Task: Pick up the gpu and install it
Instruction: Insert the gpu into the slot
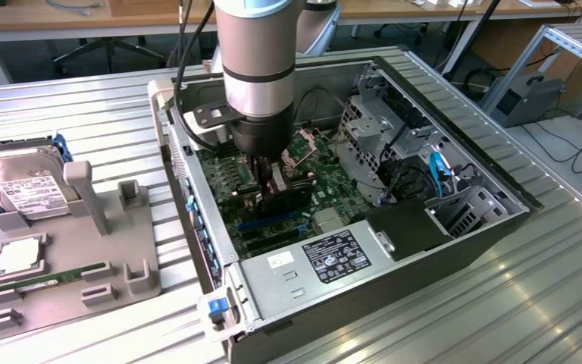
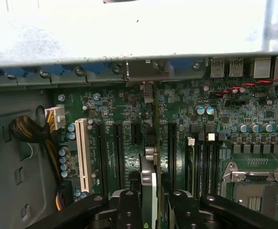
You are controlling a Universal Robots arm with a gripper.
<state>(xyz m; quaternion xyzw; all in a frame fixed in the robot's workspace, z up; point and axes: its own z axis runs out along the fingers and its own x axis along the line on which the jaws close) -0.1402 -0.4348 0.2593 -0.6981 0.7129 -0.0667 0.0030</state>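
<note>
Our gripper [image 2: 151,202] clamps the gpu [image 2: 149,179] edge-on between its fingers [image 2: 129,210], holding it upright just above the motherboard [image 2: 215,119] slots inside the open computer case [image 1: 493,227]. Outside, on the exterior view's left, the hard drive [image 1: 23,186] stands in a grey holder [image 1: 109,258].

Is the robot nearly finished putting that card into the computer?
Picking up looks done: the gripper holds the gpu edge-on between its fingers, down inside the open computer case just above the motherboard slots. Whether the card is already seated in a slot can't be told.
</note>
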